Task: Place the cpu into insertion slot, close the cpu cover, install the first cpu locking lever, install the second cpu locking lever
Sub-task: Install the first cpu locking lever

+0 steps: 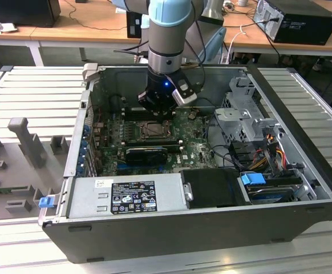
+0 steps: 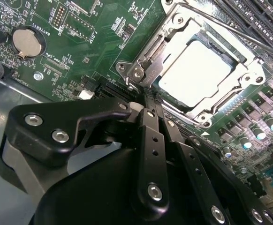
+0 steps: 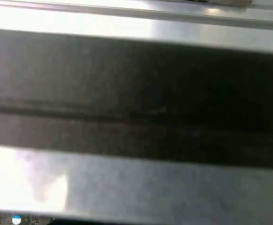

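Observation:
In the exterior view my gripper (image 1: 157,111) hangs low inside the open computer case, just above the insertion slot (image 1: 154,130) on the green motherboard. In the second wrist view the cpu (image 2: 195,70) lies in the slot with its bright grey metal face up. The cpu cover (image 2: 246,70) lies flat around it as a grey metal frame. A thin locking lever (image 2: 230,29) runs along one side of the frame. My gripper (image 2: 148,101) is shut, its two black fingers pressed together, with the tips at the socket's corner beside the frame's hinge bracket (image 2: 135,70).
A round coin battery (image 2: 27,41) sits on the board away from the socket, and long black slots (image 2: 263,18) run beyond it. The grey power supply (image 1: 126,197), a metal drive cage (image 1: 243,114) and loose cables (image 1: 268,148) crowd the case.

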Robot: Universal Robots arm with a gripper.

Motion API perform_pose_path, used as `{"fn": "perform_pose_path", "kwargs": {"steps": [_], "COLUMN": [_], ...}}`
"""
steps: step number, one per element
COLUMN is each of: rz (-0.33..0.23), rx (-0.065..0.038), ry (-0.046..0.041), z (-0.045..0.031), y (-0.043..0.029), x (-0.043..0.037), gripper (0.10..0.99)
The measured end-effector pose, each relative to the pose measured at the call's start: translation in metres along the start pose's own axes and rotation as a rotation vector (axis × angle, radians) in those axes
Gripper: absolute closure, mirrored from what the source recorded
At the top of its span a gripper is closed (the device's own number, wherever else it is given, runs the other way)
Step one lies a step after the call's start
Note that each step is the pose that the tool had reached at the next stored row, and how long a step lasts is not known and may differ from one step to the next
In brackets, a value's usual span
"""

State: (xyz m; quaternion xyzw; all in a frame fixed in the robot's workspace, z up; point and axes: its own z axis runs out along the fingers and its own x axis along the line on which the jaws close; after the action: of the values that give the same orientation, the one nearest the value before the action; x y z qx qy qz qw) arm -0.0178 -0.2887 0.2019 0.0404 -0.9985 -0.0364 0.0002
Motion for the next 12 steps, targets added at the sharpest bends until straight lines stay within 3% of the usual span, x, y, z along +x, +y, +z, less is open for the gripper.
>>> {"fn": "perform_pose_path", "kwargs": {"steps": [2,4,5,7,10,12], "rz": [0.000,0.000,0.000,0.000,0.000,0.000], "rx": [-0.006,-0.032,-0.038,-0.041,-0.040,-0.040], "ry": [-0.0006,-0.0027,-0.0033,-0.0034,-0.0034,-0.0036], "z": [0.0000,0.0001,0.0001,-0.0040,-0.0173,-0.0194], "y": [-0.0001,0.0000,0.0000,0.0003,0.0013,0.0012], "x": [0.0001,0.0000,0.0000,0.0001,0.0000,0.0000], "gripper": [0.980,0.980,0.980,0.980,0.980,0.980]}}
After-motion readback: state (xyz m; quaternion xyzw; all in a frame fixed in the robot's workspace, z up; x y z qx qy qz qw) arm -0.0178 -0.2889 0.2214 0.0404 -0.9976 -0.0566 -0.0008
